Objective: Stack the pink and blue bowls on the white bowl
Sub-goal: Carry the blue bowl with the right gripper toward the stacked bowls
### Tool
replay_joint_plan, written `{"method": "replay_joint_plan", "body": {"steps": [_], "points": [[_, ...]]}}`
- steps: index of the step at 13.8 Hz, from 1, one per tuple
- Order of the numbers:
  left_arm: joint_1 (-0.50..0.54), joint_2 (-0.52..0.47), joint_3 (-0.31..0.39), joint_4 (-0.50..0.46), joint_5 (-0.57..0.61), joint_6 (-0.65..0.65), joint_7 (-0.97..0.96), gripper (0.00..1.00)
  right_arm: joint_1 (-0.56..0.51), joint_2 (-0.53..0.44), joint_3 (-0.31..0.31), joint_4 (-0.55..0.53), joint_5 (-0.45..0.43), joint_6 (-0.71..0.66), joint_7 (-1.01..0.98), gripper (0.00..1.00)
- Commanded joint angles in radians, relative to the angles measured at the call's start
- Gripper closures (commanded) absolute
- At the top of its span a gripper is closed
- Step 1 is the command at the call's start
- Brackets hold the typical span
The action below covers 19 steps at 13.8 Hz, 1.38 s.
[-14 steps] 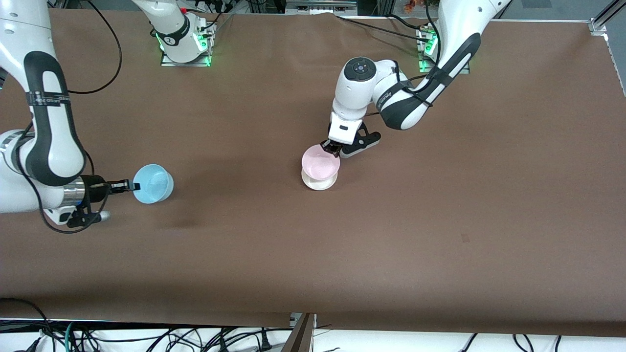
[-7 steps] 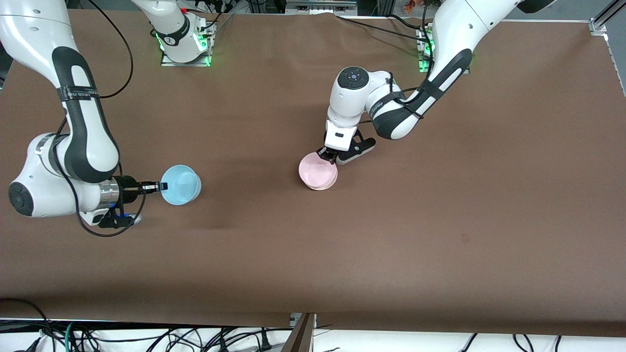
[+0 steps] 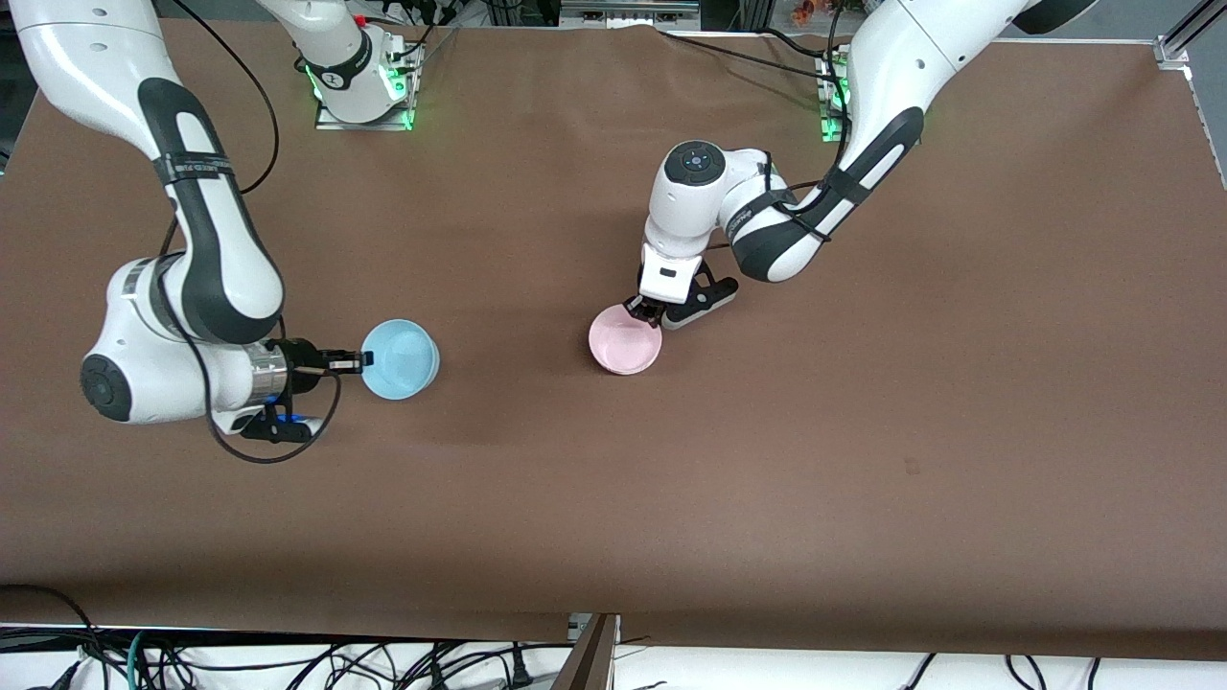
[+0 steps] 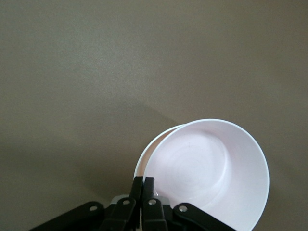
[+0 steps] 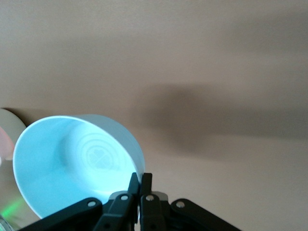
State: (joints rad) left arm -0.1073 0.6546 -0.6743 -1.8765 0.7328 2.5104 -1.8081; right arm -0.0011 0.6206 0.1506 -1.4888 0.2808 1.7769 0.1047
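The pink bowl (image 3: 624,340) sits nested in the white bowl at mid-table; only a sliver of the white bowl's rim (image 4: 144,153) shows beside the pink bowl (image 4: 211,168) in the left wrist view. My left gripper (image 3: 644,307) is shut on the pink bowl's rim. My right gripper (image 3: 361,361) is shut on the rim of the blue bowl (image 3: 403,359) and holds it tilted above the table, toward the right arm's end from the stack. The blue bowl (image 5: 72,159) is at the lower left of the right wrist view.
Brown table cover (image 3: 863,431) all around. The arm bases with green lights (image 3: 364,96) stand along the table's edge farthest from the front camera. Cables hang below the edge nearest that camera.
My left gripper lowered the pink bowl into the white bowl, which is now almost hidden. My right gripper carried the blue bowl toward the stack.
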Motion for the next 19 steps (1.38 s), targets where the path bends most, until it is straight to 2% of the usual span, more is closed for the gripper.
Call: {"method": "replay_joint_plan", "body": {"steps": [1, 11, 12, 16, 18, 19], "points": [[-0.015, 0.025, 0.009, 0.034, 0.037, 0.005, -0.030, 1.00, 0.045, -0.012, 0.001, 0.001, 0.012, 0.028, 0.090, 1.00], [-0.017, 0.046, 0.018, 0.048, 0.037, 0.007, -0.030, 1.00, 0.191, -0.009, 0.001, 0.001, 0.017, 0.139, 0.328, 1.00], [-0.017, 0.046, 0.018, 0.049, 0.037, 0.007, -0.028, 0.97, 0.205, -0.007, 0.001, -0.001, 0.017, 0.157, 0.352, 1.00], [-0.011, 0.046, 0.024, 0.063, 0.037, 0.007, -0.027, 0.69, 0.243, -0.004, 0.001, -0.001, 0.017, 0.196, 0.411, 1.00], [-0.006, 0.045, 0.024, 0.065, 0.037, 0.005, -0.023, 0.50, 0.250, -0.002, 0.001, -0.001, 0.017, 0.200, 0.414, 1.00], [-0.003, 0.042, 0.022, 0.068, 0.036, 0.005, -0.020, 0.48, 0.259, -0.001, 0.001, -0.001, 0.017, 0.202, 0.414, 1.00]]}}
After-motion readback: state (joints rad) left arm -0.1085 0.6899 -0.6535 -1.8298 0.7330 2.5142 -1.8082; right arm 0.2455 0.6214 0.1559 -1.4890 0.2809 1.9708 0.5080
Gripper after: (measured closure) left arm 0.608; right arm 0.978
